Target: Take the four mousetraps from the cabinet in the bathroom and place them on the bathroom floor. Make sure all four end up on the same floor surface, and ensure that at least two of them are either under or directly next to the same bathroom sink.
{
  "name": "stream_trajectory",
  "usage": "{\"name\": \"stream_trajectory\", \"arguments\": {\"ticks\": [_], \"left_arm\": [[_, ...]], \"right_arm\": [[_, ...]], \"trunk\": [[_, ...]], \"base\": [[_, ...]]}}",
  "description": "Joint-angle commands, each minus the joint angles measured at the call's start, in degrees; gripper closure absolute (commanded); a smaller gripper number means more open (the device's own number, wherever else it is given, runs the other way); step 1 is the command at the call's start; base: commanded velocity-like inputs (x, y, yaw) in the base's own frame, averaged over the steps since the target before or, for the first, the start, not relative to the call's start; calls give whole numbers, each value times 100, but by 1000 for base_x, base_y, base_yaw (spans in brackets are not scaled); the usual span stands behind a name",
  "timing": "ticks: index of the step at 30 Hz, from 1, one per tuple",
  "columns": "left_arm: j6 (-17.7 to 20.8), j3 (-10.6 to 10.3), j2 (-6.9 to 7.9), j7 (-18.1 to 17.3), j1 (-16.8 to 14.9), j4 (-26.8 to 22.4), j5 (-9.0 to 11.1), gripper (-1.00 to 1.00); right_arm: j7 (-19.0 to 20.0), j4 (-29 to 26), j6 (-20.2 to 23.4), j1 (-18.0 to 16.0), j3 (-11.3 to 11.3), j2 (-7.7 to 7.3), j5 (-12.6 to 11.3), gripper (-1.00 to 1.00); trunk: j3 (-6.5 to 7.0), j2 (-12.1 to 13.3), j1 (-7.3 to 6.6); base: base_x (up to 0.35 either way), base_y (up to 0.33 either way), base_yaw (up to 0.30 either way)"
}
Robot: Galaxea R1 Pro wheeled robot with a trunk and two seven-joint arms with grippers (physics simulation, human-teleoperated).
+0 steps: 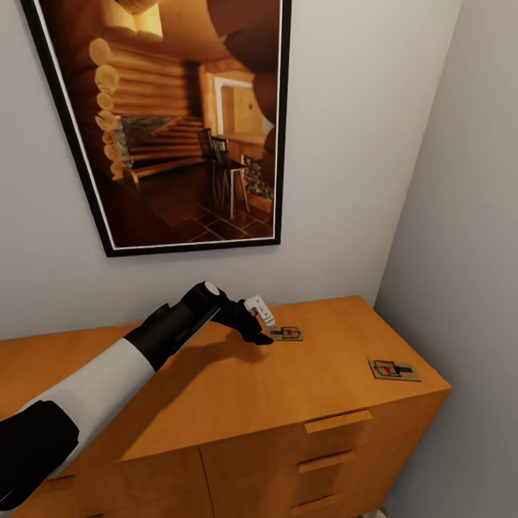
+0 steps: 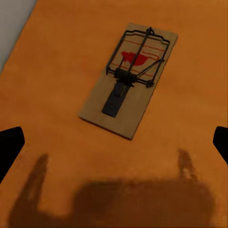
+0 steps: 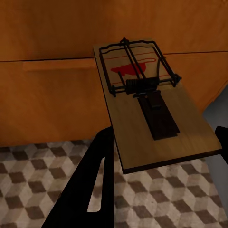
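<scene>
Reach is the matter at hand: the left gripper (image 1: 265,325) is hovering low over the cabinet (image 1: 216,388), its jaws spread wide and empty, with the dark fingertips (image 2: 9,147) showing at either edge of the left wrist view. Straight ahead of those jaws the nearest mousetrap (image 2: 129,86) is lying flat on the surface, just beyond the fingers and not yet between them. Its long axis is running slightly diagonal to the gripper's line of approach, the red-spotted end pointing away and the plain wooden end lying nearer. By my judgement the coming move is calling for a short advance and perhaps a small wrist turn, so that the jaws are closing across the board's narrow width.

The right gripper (image 3: 156,190) is clenching a second mousetrap (image 3: 152,109), holding it by one end above the bathroom floor (image 3: 47,190), in front of the drawer fronts.

A third mousetrap (image 1: 393,370) is sitting near the cabinet's right-hand corner, well apart from the left arm. A framed picture (image 1: 180,122) is hanging on the wall above.
</scene>
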Motion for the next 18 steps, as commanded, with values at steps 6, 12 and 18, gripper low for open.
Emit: {"name": "stream_trajectory", "arguments": {"ticks": [6,12,18], "left_arm": [[33,-11,1,1,-6,-8,0,-100],[33,-16,1,2,-6,-8,0,-100],[33,-36,0,2,-7,-2,7,-100]], "right_arm": [[-21,3,-15,-3,-42,2,52,100],[-21,3,-15,-3,-41,2,52,100],[-21,3,-14,-3,-41,2,52,100]], "trunk": [[-6,-3,2],[-6,-3,2],[-6,-3,2]], "base": [[197,0,0],[42,0,0],[6,0,0]]}}
